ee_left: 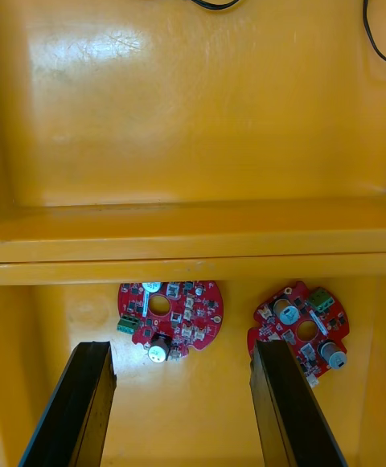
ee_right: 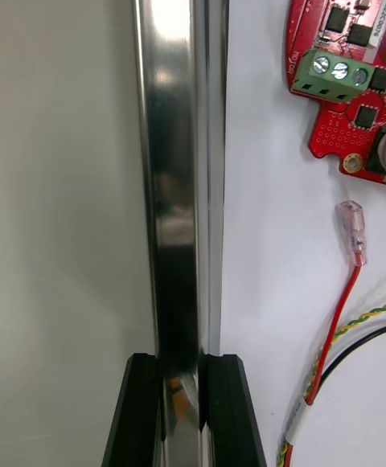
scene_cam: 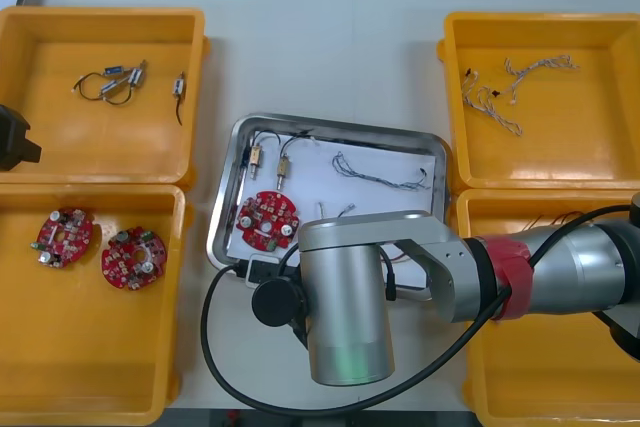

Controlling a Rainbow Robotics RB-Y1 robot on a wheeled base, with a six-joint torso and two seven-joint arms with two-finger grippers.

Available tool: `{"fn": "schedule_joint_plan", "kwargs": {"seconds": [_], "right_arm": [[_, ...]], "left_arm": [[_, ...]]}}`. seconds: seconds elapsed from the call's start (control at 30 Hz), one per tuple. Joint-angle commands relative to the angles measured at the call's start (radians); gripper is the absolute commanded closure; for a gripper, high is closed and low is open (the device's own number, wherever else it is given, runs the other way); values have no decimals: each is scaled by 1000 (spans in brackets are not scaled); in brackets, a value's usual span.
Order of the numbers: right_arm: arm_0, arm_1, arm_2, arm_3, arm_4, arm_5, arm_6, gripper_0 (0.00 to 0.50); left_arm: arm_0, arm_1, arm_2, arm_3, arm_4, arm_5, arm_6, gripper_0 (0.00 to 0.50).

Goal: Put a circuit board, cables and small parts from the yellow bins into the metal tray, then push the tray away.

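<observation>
**Front view.** Rectangular metal tray (scene_cam: 320, 187): shiny rolled rim, rounded corners, white inside. It lies mid-table (scene_cam: 280, 57), between the four glossy yellow plastic bins (scene_cam: 110, 147).
- Tray contents: one round red circuit board (scene_cam: 268, 220) studded with components, at the near left corner. Two small metal parts (scene_cam: 255, 155) on black leads sit towards the far left. A thin twisted blue and white cable (scene_cam: 385, 172) lies at the right.
- The silver cylindrical right arm (scene_cam: 420, 247), with a red band, crosses the tray's near rim.
- Near left bin: two loose boards (scene_cam: 63, 237), round and red.

**Right wrist view.** Right gripper (ee_right: 185, 415): its flat black fingers are clamped on the tray's polished rim, which runs straight away between them. On the white lining beside the rim lie the circuit board, with a green screw terminal, and a red and yellow cable (ee_right: 347, 298) ending in a clear sleeve.

**Left wrist view.** Left gripper (ee_left: 185, 403): fingers wide apart, holding nothing, above the near left bin, just short of the two loose boards. Beyond the bin walls lie further small parts with black leads.
</observation>
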Motion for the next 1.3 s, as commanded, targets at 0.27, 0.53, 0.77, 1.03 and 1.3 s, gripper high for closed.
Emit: {"fn": "schedule_joint_plan", "kwargs": {"seconds": [0.27, 0.53, 0.77, 1.03, 1.3], "right_arm": [[-118, -53, 13, -10, 32, -12, 170, 500], [-153, -53, 13, 50, 32, -43, 179, 500], [-198, -37, 13, 136, 32, -90, 188, 500], [-259, -24, 13, 254, -11, -207, 220, 500], [-322, -24, 13, 325, -77, -241, 320, 500]], "left_arm": [[25, 40, 24, -28, -4, 6, 72, 0], [25, 40, 24, -28, -4, 6, 72, 0], [25, 40, 24, -28, -4, 6, 72, 0], [25, 40, 24, -28, -4, 6, 72, 0], [25, 40, 24, -28, -4, 6, 72, 0]]}}
